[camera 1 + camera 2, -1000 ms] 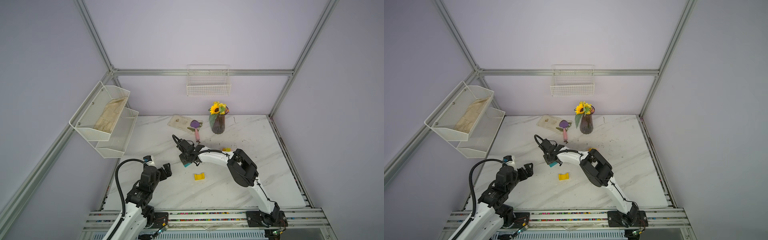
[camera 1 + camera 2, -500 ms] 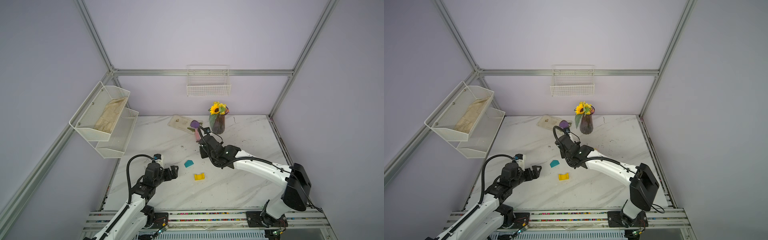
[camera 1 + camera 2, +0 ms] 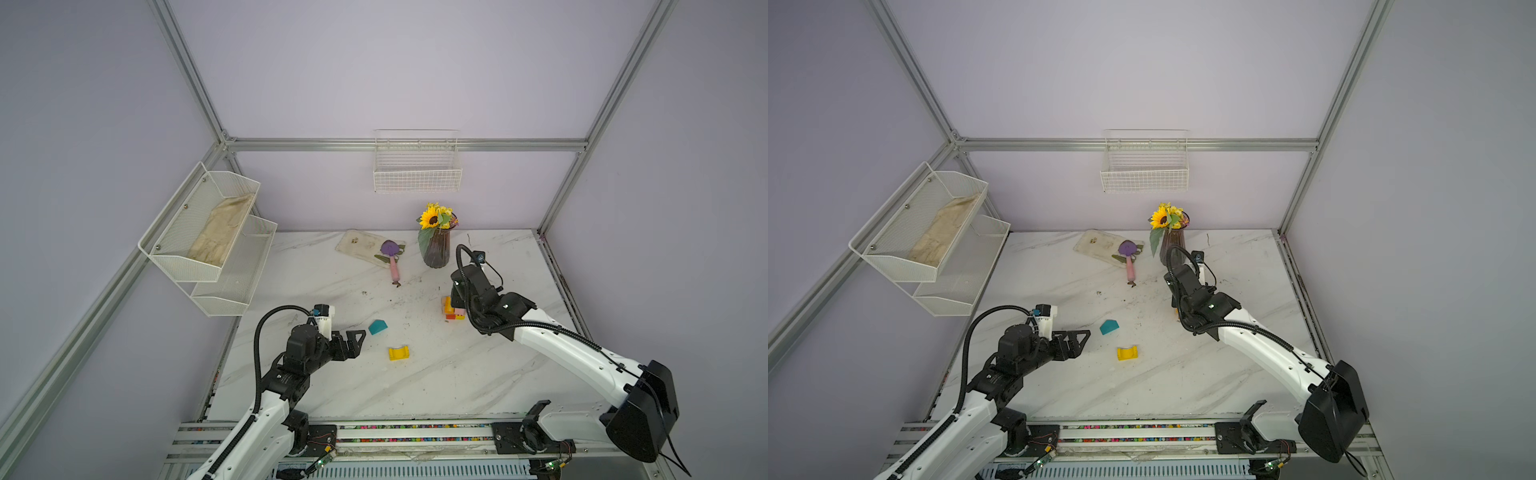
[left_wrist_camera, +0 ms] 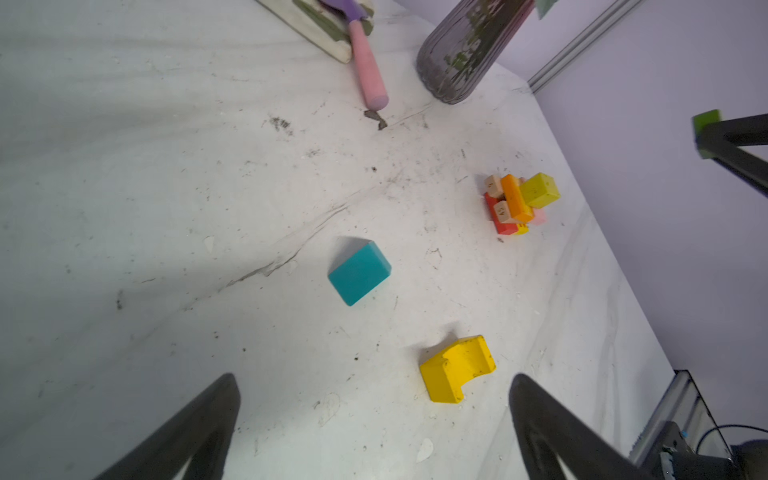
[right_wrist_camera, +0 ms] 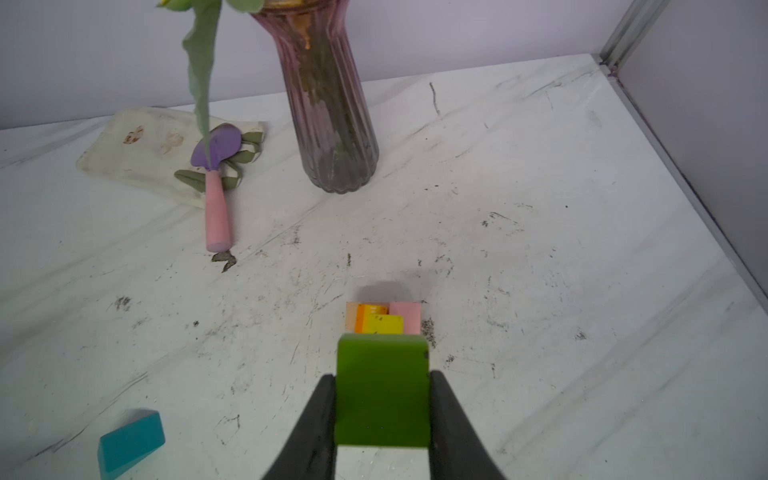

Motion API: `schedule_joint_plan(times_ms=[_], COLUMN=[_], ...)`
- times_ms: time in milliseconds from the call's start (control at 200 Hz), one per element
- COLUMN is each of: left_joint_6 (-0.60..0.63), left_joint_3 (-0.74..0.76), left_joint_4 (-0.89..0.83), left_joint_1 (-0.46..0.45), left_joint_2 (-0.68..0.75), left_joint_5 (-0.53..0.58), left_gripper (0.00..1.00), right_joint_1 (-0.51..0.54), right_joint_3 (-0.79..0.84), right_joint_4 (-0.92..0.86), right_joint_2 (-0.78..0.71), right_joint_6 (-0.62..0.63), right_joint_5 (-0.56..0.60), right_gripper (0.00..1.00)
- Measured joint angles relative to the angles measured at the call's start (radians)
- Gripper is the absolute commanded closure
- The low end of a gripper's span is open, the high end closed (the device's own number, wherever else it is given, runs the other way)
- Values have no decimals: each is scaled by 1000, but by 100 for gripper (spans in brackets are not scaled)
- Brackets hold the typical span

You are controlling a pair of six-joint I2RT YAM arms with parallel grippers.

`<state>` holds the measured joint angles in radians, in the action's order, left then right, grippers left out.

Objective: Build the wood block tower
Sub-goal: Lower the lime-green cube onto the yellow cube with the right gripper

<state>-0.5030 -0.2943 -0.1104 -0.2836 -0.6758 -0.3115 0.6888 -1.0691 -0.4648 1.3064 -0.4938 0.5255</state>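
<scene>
My right gripper (image 5: 382, 376) clamps the green block (image 5: 382, 407) aloft near the tower (image 5: 382, 322); my left gripper (image 4: 374, 380) gapes wide, facing the teal block (image 4: 359, 274)

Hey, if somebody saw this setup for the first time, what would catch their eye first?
The sunflower vase at the back of the table stands out first. Next comes the right gripper, shut on a green block near the small colourful tower, right of centre. A teal block and a yellow arch lie loose in front of the open left gripper.
</scene>
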Motion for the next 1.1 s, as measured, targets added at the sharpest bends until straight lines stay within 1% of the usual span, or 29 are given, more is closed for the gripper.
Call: schedule_joint_plan(times_ms=[160, 260, 375, 665, 845, 1100], left_joint_6=[17, 17, 17, 17, 17, 17], left_joint_3=[37, 58, 62, 62, 62, 62], left_joint_4=[71, 126, 163, 177, 177, 177], left_joint_1=[0, 0, 0, 0, 0, 0], left_joint_2=[54, 54, 31, -52, -54, -46], left_joint_5=[-100, -182, -229, -256, -256, -253], left_gripper=[0, 0, 0, 0, 0, 0], right_joint_1=[-44, -54, -55, -56, -56, -63], right_joint_3=[23, 22, 22, -5, -12, -30], right_joint_4=[-23, -28, -29, -38, -40, -37], right_joint_2=[-3, 2, 19, 124, 193, 235], right_joint_6=[-17, -21, -26, -34, -40, -45], right_joint_5=[-13, -21, -32, -87, -118, -140], right_gripper=[91, 91, 91, 92, 92, 92])
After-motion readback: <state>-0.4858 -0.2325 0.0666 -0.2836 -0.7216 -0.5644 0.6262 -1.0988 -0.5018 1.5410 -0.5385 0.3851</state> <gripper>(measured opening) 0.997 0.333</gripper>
